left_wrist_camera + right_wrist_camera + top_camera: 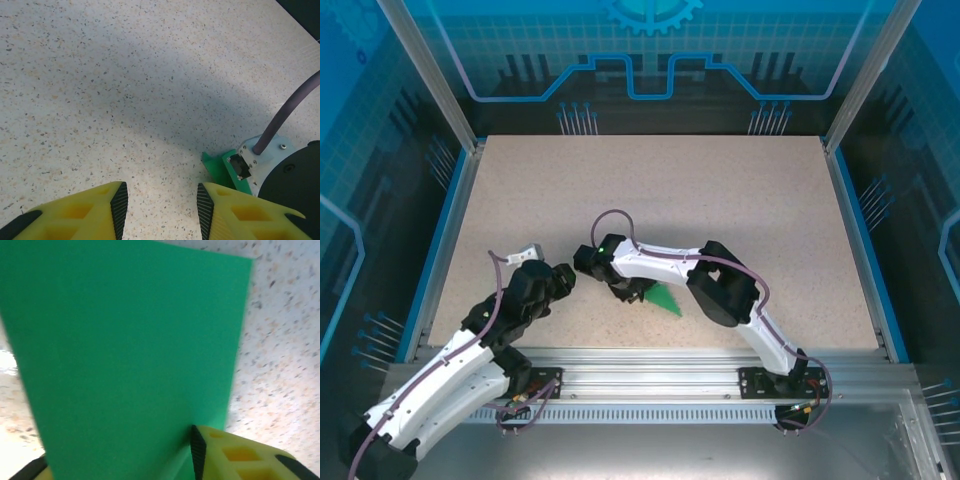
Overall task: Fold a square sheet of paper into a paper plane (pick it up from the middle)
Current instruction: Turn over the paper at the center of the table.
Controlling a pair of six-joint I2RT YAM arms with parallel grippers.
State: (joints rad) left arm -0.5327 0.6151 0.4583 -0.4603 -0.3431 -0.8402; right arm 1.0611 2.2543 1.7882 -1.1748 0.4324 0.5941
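Left of the green paper (667, 298), near it but apart: left gripper (558, 276). Fingers (90, 212) spread, bare table (720, 200) between them, nothing held. From its wrist camera one corner of the paper shows; the rest is cut off behind the right arm (272, 162).

At the paper's left end: right gripper (628, 293), tipped down onto it. Contact is hidden from above by the arm. From its own wrist camera the jaws stand apart and the paper rises between them, against the right pad (197, 450). The left finger is mostly hidden behind the sheet, so any pinch is unconfirmed.

Paper's outline: only a green triangle is clear from above.

Beyond and right of the paper: wide bare table. The metal rail (650, 355) at the table's near edge runs close by the paper.
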